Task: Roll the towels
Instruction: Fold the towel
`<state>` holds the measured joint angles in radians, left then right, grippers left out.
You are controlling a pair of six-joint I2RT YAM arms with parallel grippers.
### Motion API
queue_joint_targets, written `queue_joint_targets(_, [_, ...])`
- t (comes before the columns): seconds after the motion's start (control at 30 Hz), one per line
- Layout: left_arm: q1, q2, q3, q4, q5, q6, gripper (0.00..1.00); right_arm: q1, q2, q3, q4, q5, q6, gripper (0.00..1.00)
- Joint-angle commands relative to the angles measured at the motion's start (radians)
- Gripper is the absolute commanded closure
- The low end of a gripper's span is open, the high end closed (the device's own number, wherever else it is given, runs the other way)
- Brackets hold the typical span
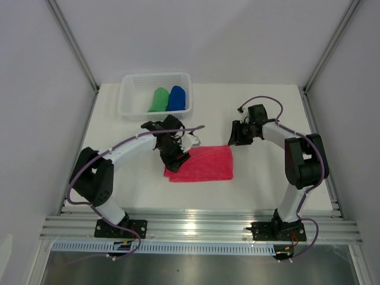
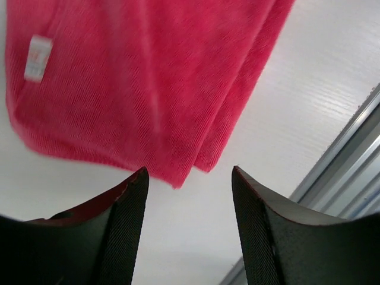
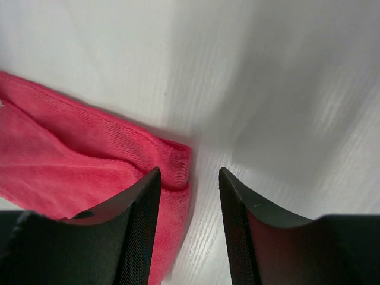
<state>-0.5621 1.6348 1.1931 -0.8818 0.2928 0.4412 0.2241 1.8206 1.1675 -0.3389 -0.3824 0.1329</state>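
A pink-red towel [image 1: 203, 164] lies folded flat on the white table, seen close in the left wrist view [image 2: 136, 83] and the right wrist view [image 3: 71, 160]. My left gripper [image 1: 176, 155] hovers at the towel's left end, open, with a corner of the towel showing between its fingertips [image 2: 189, 178]. My right gripper [image 1: 236, 133] is open just beyond the towel's far right corner; that corner lies next to its left finger [image 3: 139, 208]. A green towel [image 1: 158, 99] and a blue towel [image 1: 177, 98] sit rolled in the basket.
The white mesh basket [image 1: 132, 98] stands at the table's back left. White enclosure walls close in on both sides. A metal rail [image 1: 202, 225] runs along the near edge, also showing in the left wrist view [image 2: 350, 154].
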Motion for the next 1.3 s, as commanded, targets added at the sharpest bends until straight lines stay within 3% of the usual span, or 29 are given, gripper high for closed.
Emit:
queue_joint_targets(0.0, [-0.117,0.023,-0.007,0.095,-0.073,0.122,0.38,0.003,0.058,0.000,0.012,-0.049,0.022,0.53])
queue_joint_targets(0.23, [-0.277,0.112,-0.076,0.199,-0.150,0.201,0.30,-0.008,0.088,-0.052,0.067,-0.110,0.033,0.56])
queue_joint_targets(0.3, [-0.289,0.129,-0.096,0.213,-0.172,0.208,0.30,-0.017,0.082,-0.069,0.075,-0.122,0.043,0.64])
queue_joint_targets(0.33, [-0.292,0.143,-0.111,0.214,-0.169,0.212,0.30,-0.025,0.080,-0.083,0.075,-0.125,0.047,0.76])
queue_joint_targets(0.4, [-0.294,0.151,-0.124,0.228,-0.187,0.215,0.31,-0.032,0.063,-0.106,0.081,-0.128,0.056,0.89])
queue_joint_targets(0.47, [-0.294,0.171,-0.144,0.254,-0.239,0.228,0.47,-0.037,0.031,-0.149,0.084,-0.125,0.065,1.00])
queue_joint_targets(0.5, [-0.294,0.178,-0.148,0.270,-0.253,0.249,0.67,-0.038,0.016,-0.164,0.087,-0.122,0.077,1.00])
queue_joint_targets(0.57, [-0.292,0.180,-0.170,0.296,-0.277,0.270,0.83,-0.037,-0.041,-0.228,0.095,-0.122,0.100,1.00])
queue_joint_targets(0.6, [-0.286,0.180,-0.176,0.309,-0.302,0.290,0.98,-0.037,-0.065,-0.258,0.101,-0.122,0.115,1.00])
queue_joint_targets(0.77, [-0.204,0.174,-0.159,0.401,-0.362,0.336,0.99,0.041,-0.239,-0.434,0.075,-0.075,0.227,1.00])
queue_joint_targets(0.87, [-0.159,0.146,-0.187,0.466,-0.357,0.471,0.77,0.143,-0.369,-0.548,0.081,-0.062,0.337,1.00])
queue_joint_targets(0.9, [-0.153,0.134,-0.205,0.472,-0.336,0.505,0.60,0.177,-0.418,-0.580,0.086,-0.059,0.364,0.94])
queue_joint_targets(1.0, [-0.151,0.056,-0.265,0.451,-0.304,0.652,0.38,0.274,-0.472,-0.582,0.016,-0.013,0.428,0.72])
queue_joint_targets(1.1, [-0.148,-0.045,-0.311,0.348,-0.251,0.746,0.29,0.273,-0.567,-0.560,-0.090,0.011,0.422,0.60])
queue_joint_targets(1.17, [-0.137,-0.087,-0.287,0.250,-0.196,0.743,0.28,0.255,-0.627,-0.502,-0.138,0.014,0.383,0.56])
queue_joint_targets(1.23, [-0.093,-0.121,-0.178,0.084,-0.126,0.664,0.26,0.199,-0.632,-0.447,-0.189,0.002,0.311,0.55])
queue_joint_targets(1.27, [-0.043,-0.122,-0.141,0.045,-0.050,0.543,0.26,0.178,-0.607,-0.390,-0.195,-0.001,0.291,0.55])
